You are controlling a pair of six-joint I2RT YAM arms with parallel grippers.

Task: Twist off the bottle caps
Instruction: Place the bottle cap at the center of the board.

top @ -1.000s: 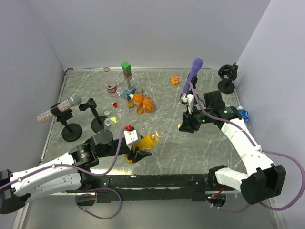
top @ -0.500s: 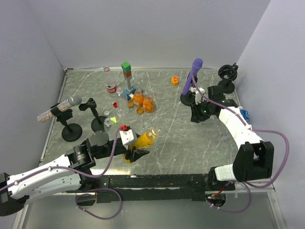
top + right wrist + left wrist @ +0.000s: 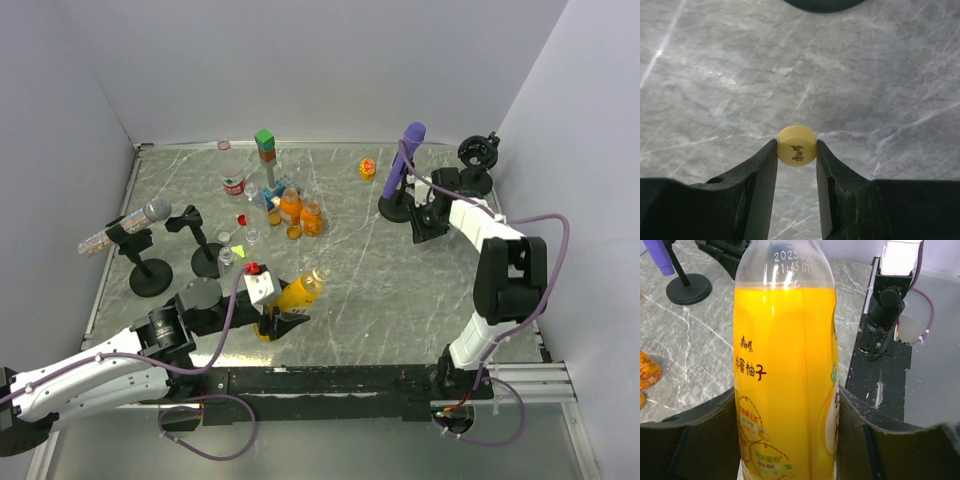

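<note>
My left gripper [image 3: 283,312] [image 3: 787,440] is shut on the yellow juice bottle [image 3: 300,291] [image 3: 785,365] and holds it by the body, tilted, above the near middle of the table. The bottle's neck [image 3: 321,272] points to the right and shows no cap. My right gripper [image 3: 421,233] [image 3: 796,152] is shut on a small yellow cap [image 3: 796,145], held low over the grey table beside the purple microphone's stand. Several other small bottles [image 3: 291,206] stand grouped at the back left, with a red-labelled one [image 3: 234,184] near them.
The purple microphone [image 3: 408,150] stands on a black base [image 3: 393,211] next to my right gripper. A black stand [image 3: 477,160] is at the back right. Black stands [image 3: 150,272] and a silver microphone [image 3: 155,210] are on the left. Stacked green and orange blocks [image 3: 265,148] rise behind the bottles. Loose caps [image 3: 241,219] lie near them.
My right arm has swung from the table's middle to the back right, beside the purple microphone's base, with the yellow cap. My left arm has drawn the bottle slightly left.
</note>
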